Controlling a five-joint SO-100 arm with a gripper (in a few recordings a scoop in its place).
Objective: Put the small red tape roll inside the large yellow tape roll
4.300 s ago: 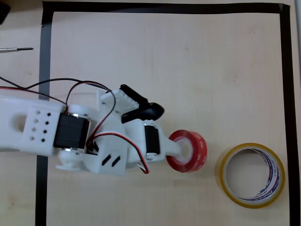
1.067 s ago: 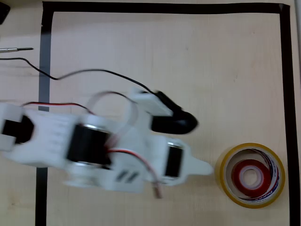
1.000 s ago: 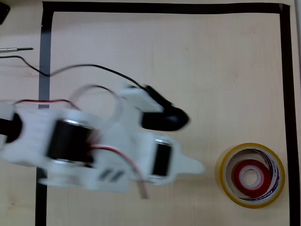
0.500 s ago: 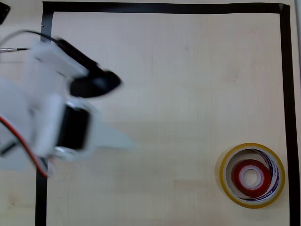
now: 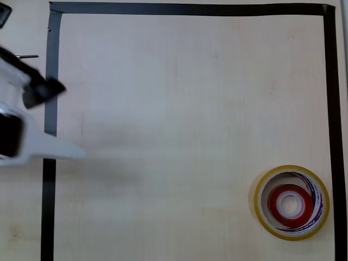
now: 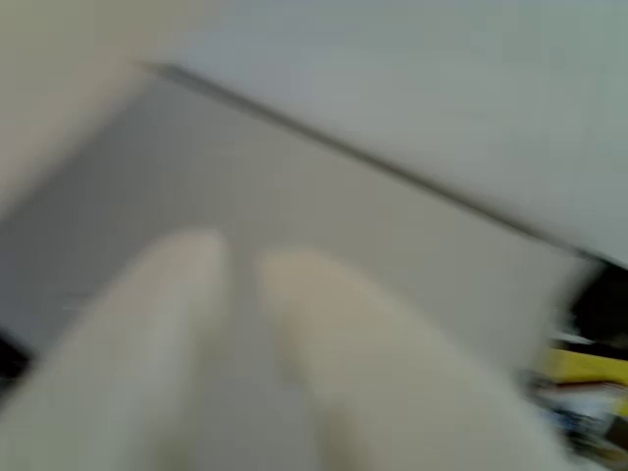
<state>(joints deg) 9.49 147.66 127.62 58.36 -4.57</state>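
In the overhead view the small red tape roll [image 5: 289, 204] lies flat inside the large yellow tape roll [image 5: 291, 202], near the table's bottom right corner. My gripper [image 5: 73, 152] is far from both, at the left edge, its white fingertip pointing right across the black tape line. The wrist view is blurred. It has the gripper [image 6: 240, 260] with two pale fingers [image 6: 167, 324], shut with nothing held.
A black tape border [image 5: 190, 8] frames the light wooden table. A thin metal tool [image 5: 26, 56] lies outside it at the upper left. A blurred yellow thing [image 6: 587, 366] sits at the right edge of the wrist view.
The red roll went from my gripper's grip beside the yellow roll to lying inside it. The arm then pulled back fast to the left edge.
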